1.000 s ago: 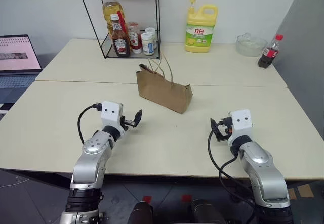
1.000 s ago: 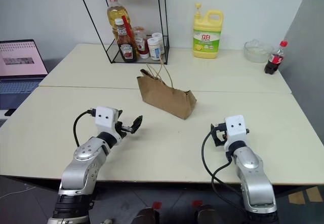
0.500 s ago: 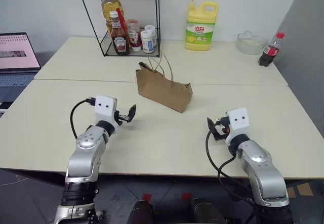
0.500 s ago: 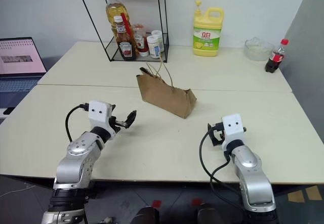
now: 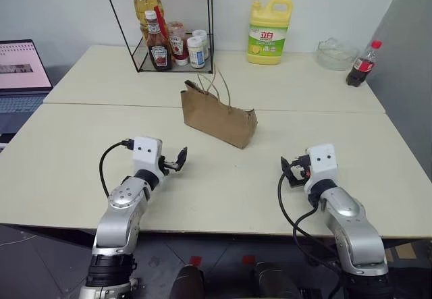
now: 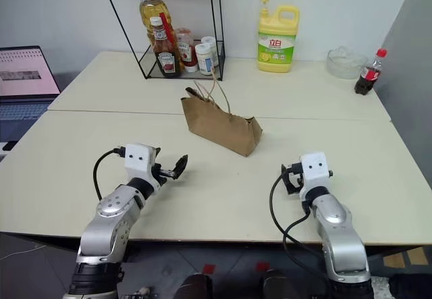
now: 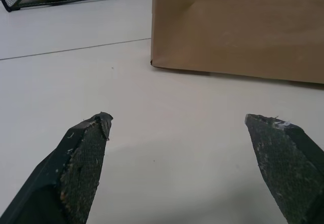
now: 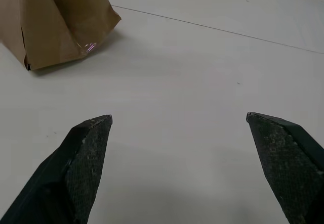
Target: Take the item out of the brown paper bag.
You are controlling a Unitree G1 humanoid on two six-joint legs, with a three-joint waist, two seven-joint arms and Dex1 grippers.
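The brown paper bag (image 5: pixel 217 118) stands creased in the middle of the table, its cord handles up and its mouth facing away. The item is hidden; nothing of it shows at the bag. My left gripper (image 5: pixel 179 158) hovers open just above the table, short of the bag's left end, which shows close ahead as the bag (image 7: pixel 238 29). My right gripper (image 5: pixel 289 173) is open too, low over the table to the right of the bag and nearer to me. The bag's right corner (image 8: pixel 61 27) lies off to the side of its fingers. Both grippers are empty.
At the back stand a black wire rack (image 5: pixel 172 39) of sauce bottles, a yellow detergent jug (image 5: pixel 268 32), a glass bowl (image 5: pixel 334 55) and a cola bottle (image 5: pixel 358 64). A laptop (image 5: pixel 20 69) sits at far left. A grey wall borders the table's right side.
Only the view has tilted slightly. Both grippers stay open where they were, and the bag has not moved.
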